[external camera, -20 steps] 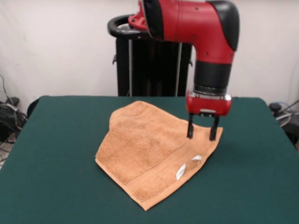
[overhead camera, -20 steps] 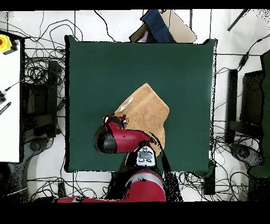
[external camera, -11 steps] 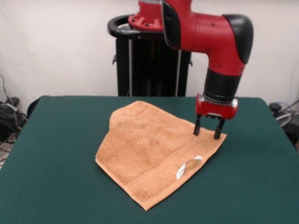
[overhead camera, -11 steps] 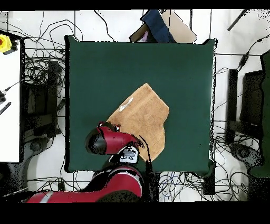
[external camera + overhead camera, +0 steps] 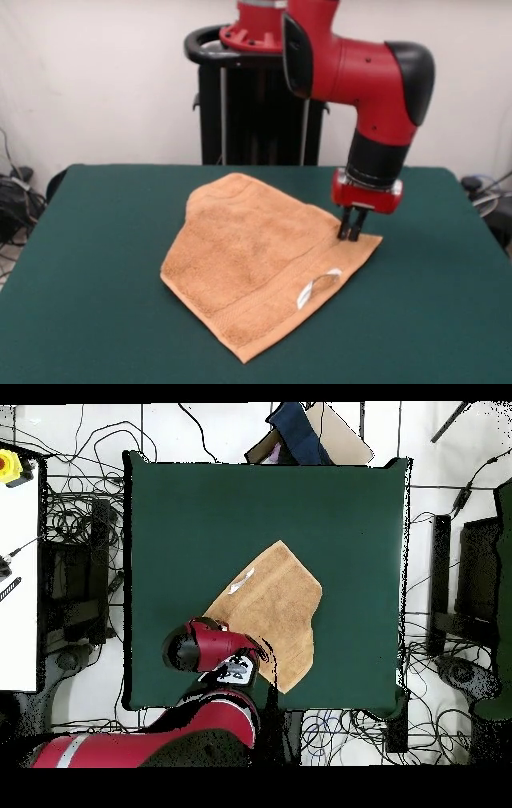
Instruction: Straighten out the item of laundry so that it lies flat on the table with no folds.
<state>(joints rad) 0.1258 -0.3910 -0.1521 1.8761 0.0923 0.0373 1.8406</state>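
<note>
Right now the fingers (image 5: 350,234) are closed, pinching the towel (image 5: 256,260) corner; it looks folded over, so flattening remains.

We see a robotics lab: green-topped table (image 5: 180,514) ringed by loose cables (image 5: 70,494) on the floor, red arm (image 5: 360,72) on black pedestal (image 5: 256,104), plain white wall.

light: even, bright | shadows: faint | glare: none | focus: slightly soft
</note>
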